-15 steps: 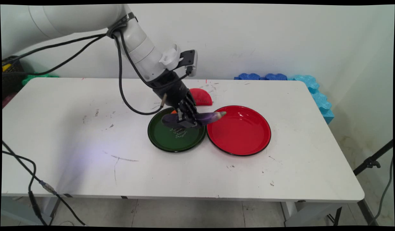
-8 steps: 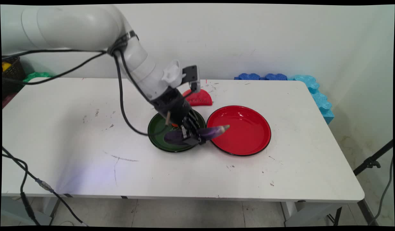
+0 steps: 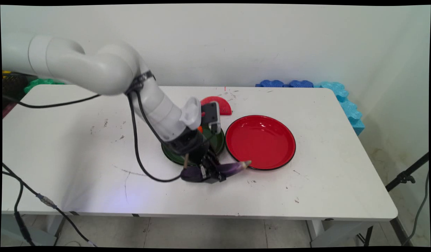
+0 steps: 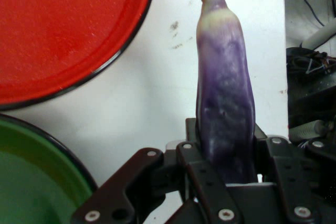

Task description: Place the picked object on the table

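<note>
My gripper [image 3: 209, 173] is shut on a purple eggplant [image 3: 215, 171], which lies crosswise with its pale tip pointing right. It hangs low over the bare table, just in front of the gap between the green plate [image 3: 217, 140] and the red plate [image 3: 260, 141]. In the hand view the eggplant [image 4: 224, 103] rises from between the fingers over white tabletop, with the red plate [image 4: 58, 30] at upper left and the green plate [image 4: 37, 177] at lower left. The arm hides most of the green plate; a bit of orange shows on it by the wrist.
A red half-round piece [image 3: 221, 104] lies behind the green plate. Blue foam blocks [image 3: 306, 84] stand against the wall at the table's back right corner. Black cables hang from the arm and trail off the table's left front edge.
The arm has come toward the table's near side and down, carrying the eggplant from above the green plate to low over the bare table in front of both plates.
</note>
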Robot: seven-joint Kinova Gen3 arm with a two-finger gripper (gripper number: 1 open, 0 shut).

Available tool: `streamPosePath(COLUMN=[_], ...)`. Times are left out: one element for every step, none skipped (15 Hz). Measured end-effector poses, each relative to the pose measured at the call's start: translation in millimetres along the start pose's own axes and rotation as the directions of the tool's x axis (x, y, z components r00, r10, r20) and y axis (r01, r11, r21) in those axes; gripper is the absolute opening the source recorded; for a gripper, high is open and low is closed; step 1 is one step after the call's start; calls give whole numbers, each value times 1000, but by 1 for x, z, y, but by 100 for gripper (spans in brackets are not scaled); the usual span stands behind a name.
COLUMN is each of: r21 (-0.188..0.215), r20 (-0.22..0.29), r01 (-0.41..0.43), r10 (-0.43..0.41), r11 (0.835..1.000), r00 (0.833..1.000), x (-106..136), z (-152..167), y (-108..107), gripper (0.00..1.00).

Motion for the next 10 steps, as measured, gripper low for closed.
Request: streamPosePath(r21=[3,6,8,10,12,14,17,18,20,22], r20=[0,0,0,-1,-1,-2,-3,-4,-4,-5], r01=[3,7,10,14,17,21,24,26,28,30], r10=[-3,-7,-10,-14,-17,-21,-24,-26,-28,-30], r11=[1000,1000,1000,1000,1000,1000,1000,999,999,999], r00=[1000,1000,1000,1000,1000,1000,1000,1000,1000,1000], x=[-4,-8,-10,-14,-16,-18,-21,-23,-24,-26], z=[6,13,16,22,26,31,34,38,41,44], y=[2,5,6,7,8,9,10,11,12,12], gripper=[0,0,0,0,0,0,0,0,0,0])
